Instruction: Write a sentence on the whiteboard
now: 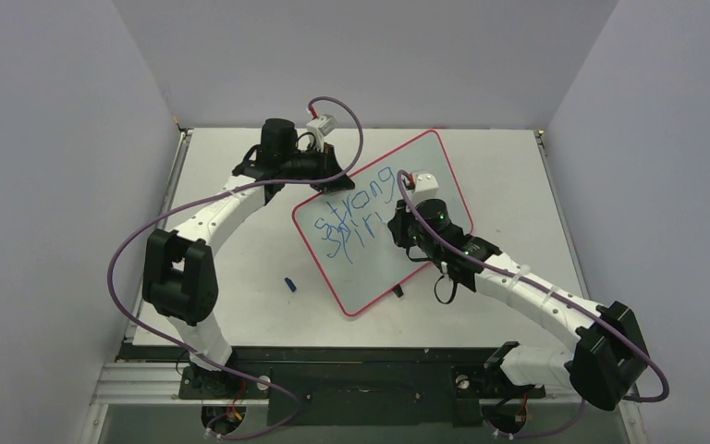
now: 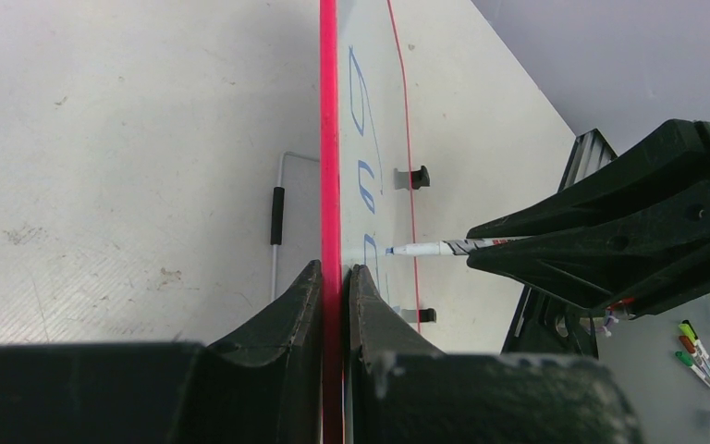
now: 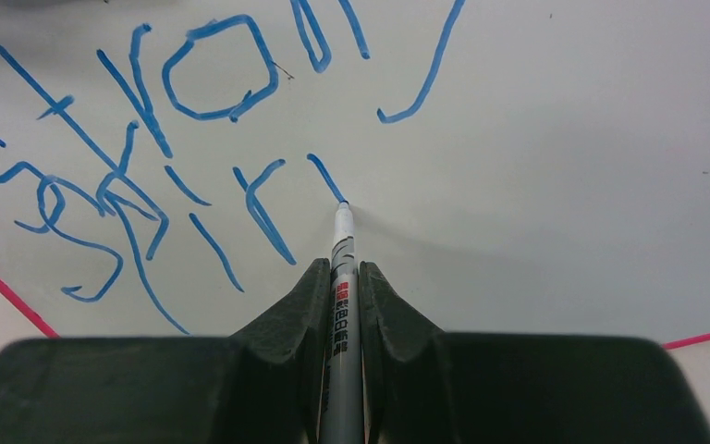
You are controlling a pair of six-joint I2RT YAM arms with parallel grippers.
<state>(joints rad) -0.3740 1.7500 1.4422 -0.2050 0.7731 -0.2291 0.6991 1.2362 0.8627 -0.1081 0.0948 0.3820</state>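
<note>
pale lilac walls are enclosing a white table, a small blue cap lying left. the left gripper is clamping the red rim of the whiteboard, sitting askew mid-table. the right gripper is pinching a marker, tip touching the sentence, showing "strong spiri".

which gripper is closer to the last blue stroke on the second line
Right gripper: its marker tip touches the stroke. Left gripper clamps the whiteboard rim, off to the side.
</note>
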